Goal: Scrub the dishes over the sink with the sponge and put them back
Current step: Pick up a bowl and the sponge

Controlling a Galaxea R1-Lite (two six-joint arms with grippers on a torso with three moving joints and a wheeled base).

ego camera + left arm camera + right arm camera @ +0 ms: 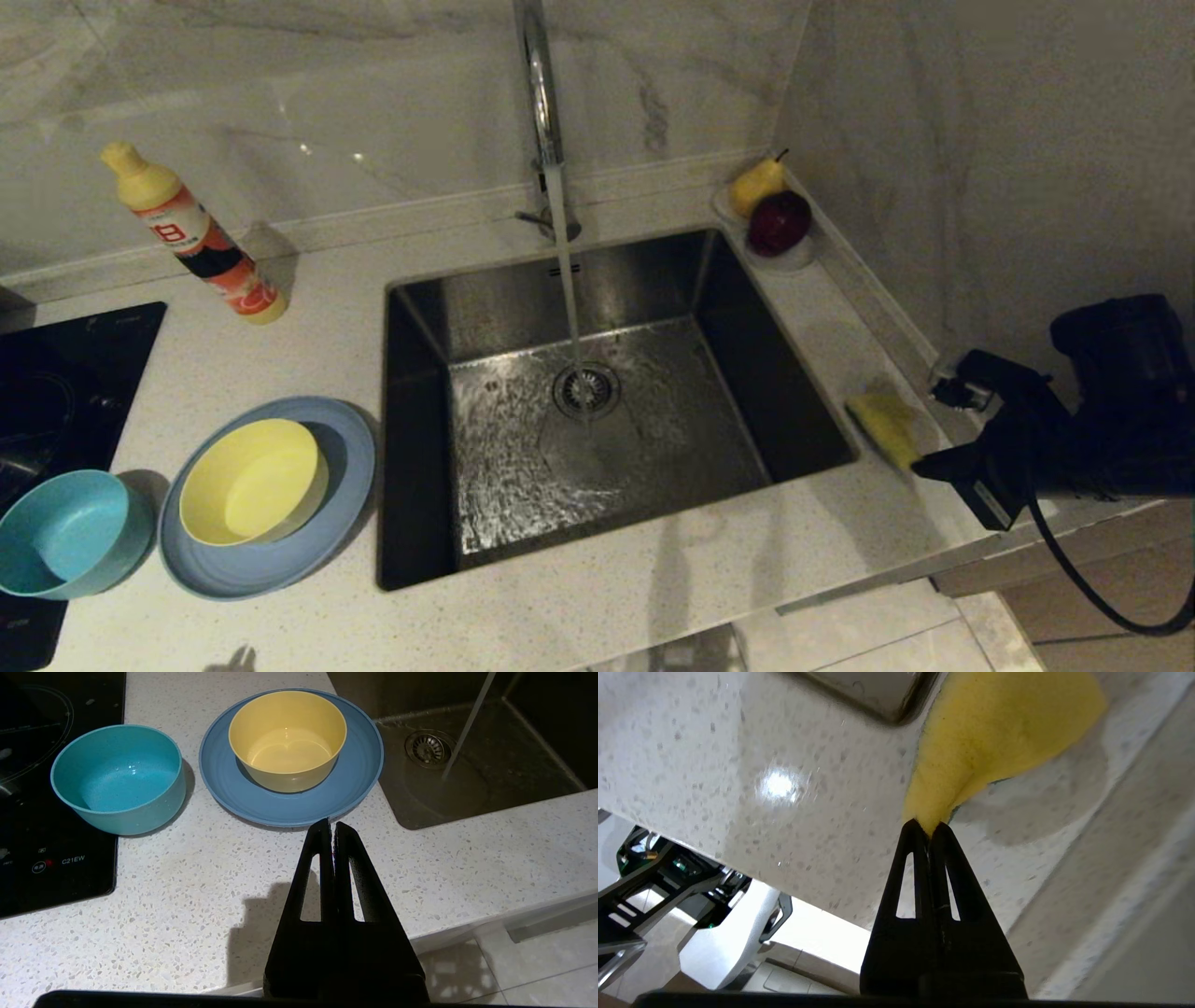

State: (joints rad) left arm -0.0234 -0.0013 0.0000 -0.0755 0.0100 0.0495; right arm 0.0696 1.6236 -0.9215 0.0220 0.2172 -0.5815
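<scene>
The sponge (999, 732) is pinched at one corner by the right tool (930, 828) (soft, it buckles there); a deeper hold is advised. The left tool (331, 828) is clenched, empty.

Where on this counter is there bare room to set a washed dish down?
Free: the counter strip in front of the sink, and the patch between the detergent bottle, cooktop and plate. Crowded: left, where the teal bowl sits beside the plate holding the yellow bowl; right, where the right gripper pinches the sponge.
</scene>
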